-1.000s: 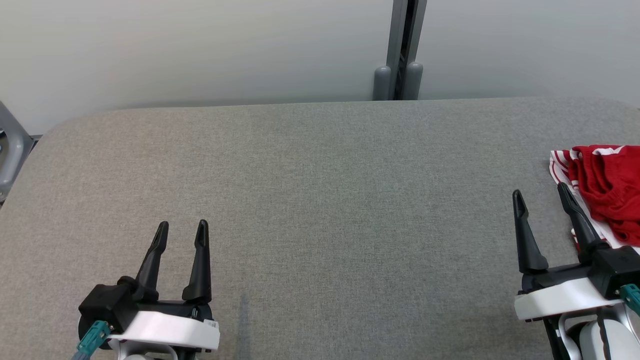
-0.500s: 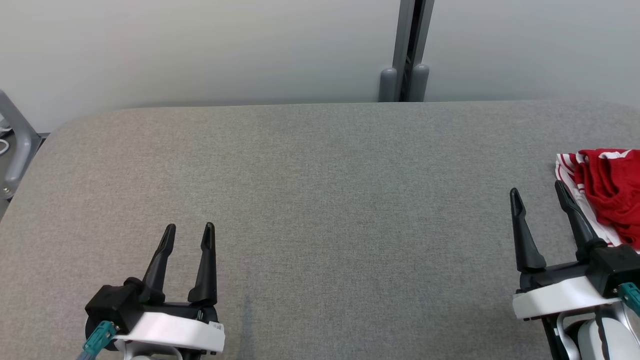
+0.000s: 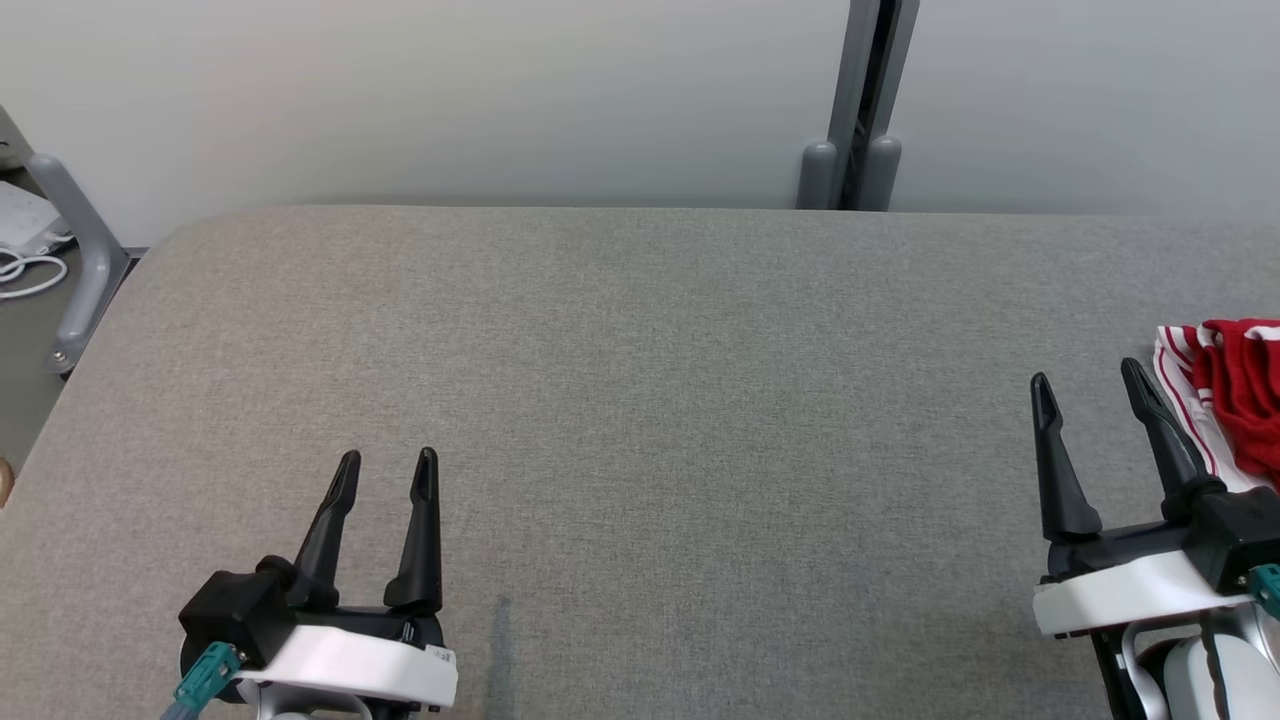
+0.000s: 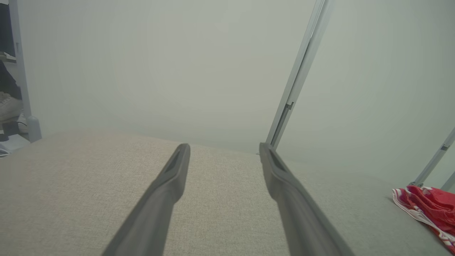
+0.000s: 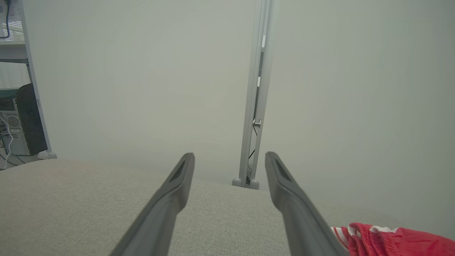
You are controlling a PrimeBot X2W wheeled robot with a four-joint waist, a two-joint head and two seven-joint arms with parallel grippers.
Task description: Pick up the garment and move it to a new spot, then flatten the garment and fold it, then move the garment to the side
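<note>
Red garment (image 3: 1243, 392) lies far right on grey tabletop (image 3: 640, 400)
Spread wide, holding nothing: left pincer (image 3: 389, 457) and right pincer (image 3: 1085, 373)

Red garment (image 3: 1243, 398) partly beyond the right edge, perhaps mostly.

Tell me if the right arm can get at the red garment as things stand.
Probably yes. The garment lies bunched on the grey table close beside the open right end effector, with nothing between them; part of it runs past the head view's edge.
</note>
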